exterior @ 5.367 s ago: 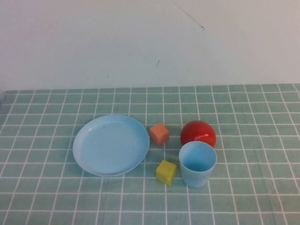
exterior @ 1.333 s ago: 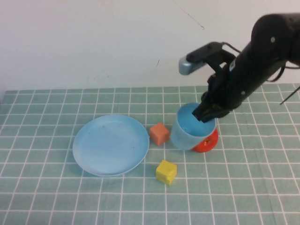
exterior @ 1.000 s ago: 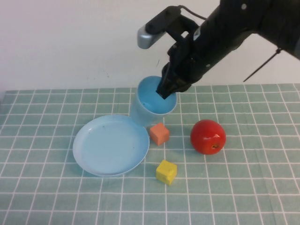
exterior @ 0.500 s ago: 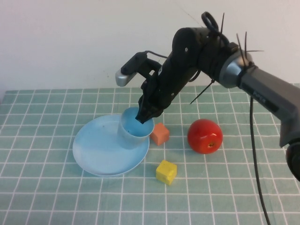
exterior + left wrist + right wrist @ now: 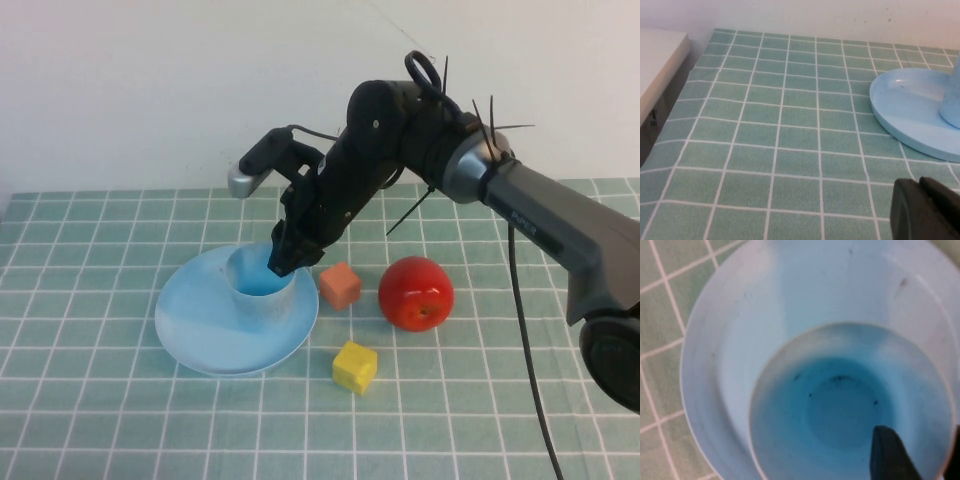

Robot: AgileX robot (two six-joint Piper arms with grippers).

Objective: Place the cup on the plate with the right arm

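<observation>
The light blue cup (image 5: pixel 256 296) stands upright on the right half of the round light blue plate (image 5: pixel 196 322). My right gripper (image 5: pixel 284 259) is partly open at the cup's rim on the side nearest the orange cube, one finger inside and one outside. In the right wrist view the cup (image 5: pixel 840 405) sits over the plate (image 5: pixel 735 345), with my inner finger (image 5: pixel 892 455) clear of the wall and the gripper (image 5: pixel 922 440) straddling it. My left gripper (image 5: pixel 920 187) is shut and empty, low over the cloth, apart from the plate (image 5: pixel 905 100) and the cup (image 5: pixel 952 97).
An orange cube (image 5: pixel 341 286) lies just right of the plate. A red apple (image 5: pixel 416 293) lies right of it. A yellow cube (image 5: pixel 355 367) lies in front of them. A white ledge (image 5: pixel 660 65) borders the cloth beyond my left gripper.
My right arm lifted the cup from beside the apple, carried it left and lowered it onto the plate. The apple has shifted a little to the left.
</observation>
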